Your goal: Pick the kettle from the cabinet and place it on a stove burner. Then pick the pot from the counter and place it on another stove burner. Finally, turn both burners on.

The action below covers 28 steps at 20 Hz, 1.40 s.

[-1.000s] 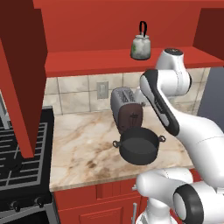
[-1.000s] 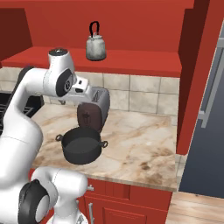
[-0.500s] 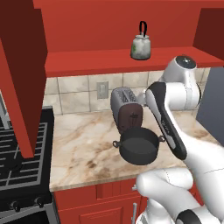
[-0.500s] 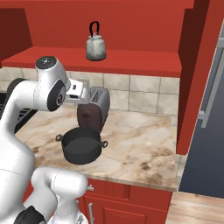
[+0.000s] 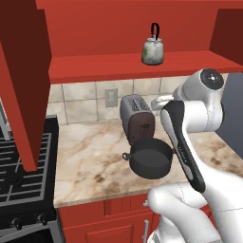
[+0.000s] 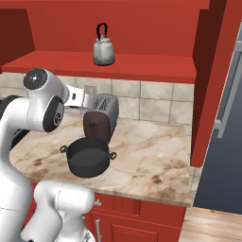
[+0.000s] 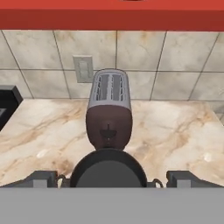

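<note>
The small silvery kettle point(image 5: 153, 50) point(image 6: 103, 51) with a black loop handle stands on the red shelf of the cabinet point(image 5: 109, 67) point(image 6: 151, 64). The dark pot point(image 5: 151, 158) point(image 6: 88, 157) point(image 7: 108, 170) sits on the marbled counter point(image 5: 92, 159) near its front edge, in front of a toaster. My gripper point(image 7: 111, 178) hovers high on the near side of the pot, facing the toaster and at about the height of the kettle's shelf. Its fingertips point(image 7: 42, 177) stand wide apart, open, with nothing held. The stove's black grates point(image 5: 21, 166) over the burners lie at the far left.
A chrome and dark-red toaster point(image 5: 136, 118) point(image 6: 100, 120) point(image 7: 109, 111) stands against the tiled wall under a socket point(image 7: 82, 68). An open red cabinet door point(image 5: 23, 80) hangs over the stove's edge. A second open red cabinet door hangs above the counter's right end.
The arm's upper joint has dropped and drawn back toward the base. The kettle, pot and toaster stay where they were.
</note>
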{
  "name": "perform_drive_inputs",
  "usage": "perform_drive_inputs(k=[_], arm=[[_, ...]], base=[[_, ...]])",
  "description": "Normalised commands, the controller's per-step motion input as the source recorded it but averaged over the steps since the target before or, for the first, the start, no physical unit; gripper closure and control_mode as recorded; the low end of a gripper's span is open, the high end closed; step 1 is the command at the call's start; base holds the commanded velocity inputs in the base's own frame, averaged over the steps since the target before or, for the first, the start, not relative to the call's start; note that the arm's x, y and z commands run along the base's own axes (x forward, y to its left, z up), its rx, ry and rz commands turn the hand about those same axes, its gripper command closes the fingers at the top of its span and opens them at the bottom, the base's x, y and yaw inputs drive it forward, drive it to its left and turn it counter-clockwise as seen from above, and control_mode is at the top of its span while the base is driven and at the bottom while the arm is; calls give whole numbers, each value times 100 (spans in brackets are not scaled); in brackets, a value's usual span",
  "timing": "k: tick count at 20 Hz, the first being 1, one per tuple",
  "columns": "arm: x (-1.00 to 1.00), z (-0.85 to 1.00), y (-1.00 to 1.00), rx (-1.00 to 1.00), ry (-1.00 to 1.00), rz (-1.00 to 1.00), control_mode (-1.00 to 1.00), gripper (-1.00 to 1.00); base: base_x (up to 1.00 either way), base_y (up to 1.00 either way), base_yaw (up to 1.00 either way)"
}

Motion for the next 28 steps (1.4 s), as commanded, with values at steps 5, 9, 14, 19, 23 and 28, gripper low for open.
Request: perform_drive_inputs(k=[5, 9, 14, 19, 23, 28], arm=[[0, 36, 0, 0, -14, -5, -100, -100], [0, 36, 0, 0, -12, -6, -100, -100], [0, 40, 0, 0, -10, -5, -100, -100], [0, 34, 0, 0, -13, -2, -100, -100], [0, 31, 0, 0, -13, 0, -100, -100], [0, 34, 0, 0, -11, 0, -100, -100]], base=[[0, 0, 0], [0, 0, 0], [0, 0, 0], [0, 0, 0], [0, 0, 0], [0, 0, 0]])
